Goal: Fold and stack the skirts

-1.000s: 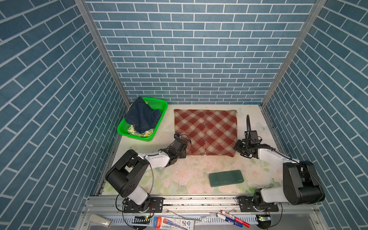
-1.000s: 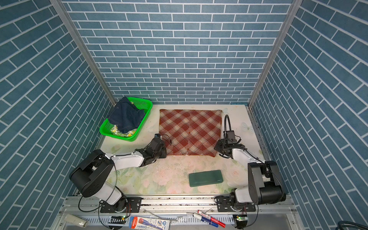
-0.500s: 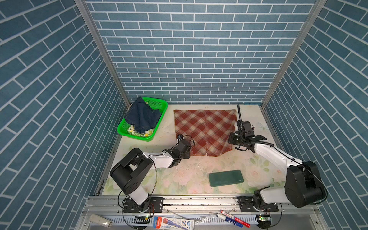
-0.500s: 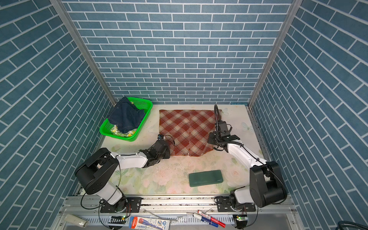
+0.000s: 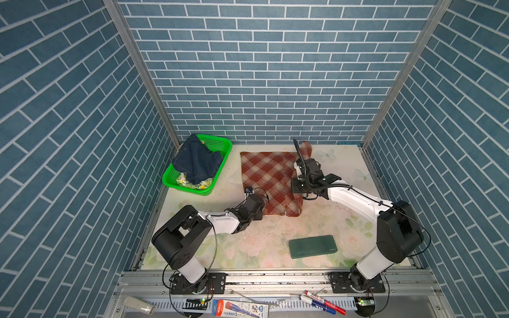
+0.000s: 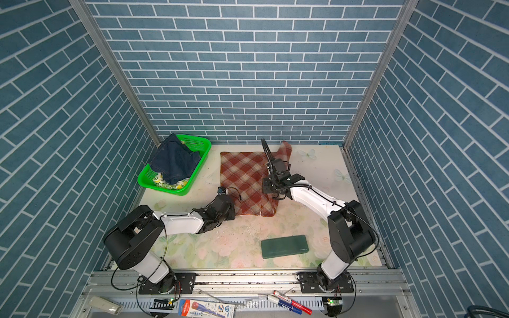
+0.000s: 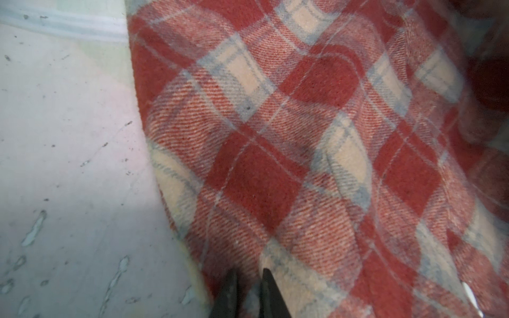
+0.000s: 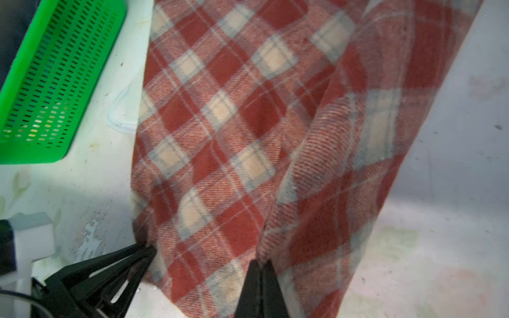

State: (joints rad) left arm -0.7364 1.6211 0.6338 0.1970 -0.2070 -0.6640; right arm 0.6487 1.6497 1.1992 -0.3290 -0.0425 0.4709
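The rust-red and cream plaid skirt (image 5: 264, 176) (image 6: 242, 176) lies on the table with its right side lifted and leaning leftward. My right gripper (image 5: 300, 192) (image 8: 260, 265) is shut on that raised edge. At the skirt's near left corner, my left gripper (image 5: 261, 212) (image 7: 249, 275) is closing on the cloth, its fingers (image 8: 146, 253) also showing in the right wrist view. The dark blue denim skirt (image 5: 197, 162) (image 6: 175, 162) is heaped in the green basket (image 5: 217, 140) (image 6: 198, 140). The lemon-print skirt (image 5: 192, 183) peeks out beneath it.
A flat dark green slab (image 5: 312, 246) (image 6: 284, 246) lies near the front of the floral table, right of centre. The basket (image 8: 55, 82) stands close to the plaid skirt's left edge. Brick-patterned walls enclose three sides.
My right gripper has travelled leftward, carrying the plaid skirt's right edge up off the table. The left gripper has closed further at the near left corner.
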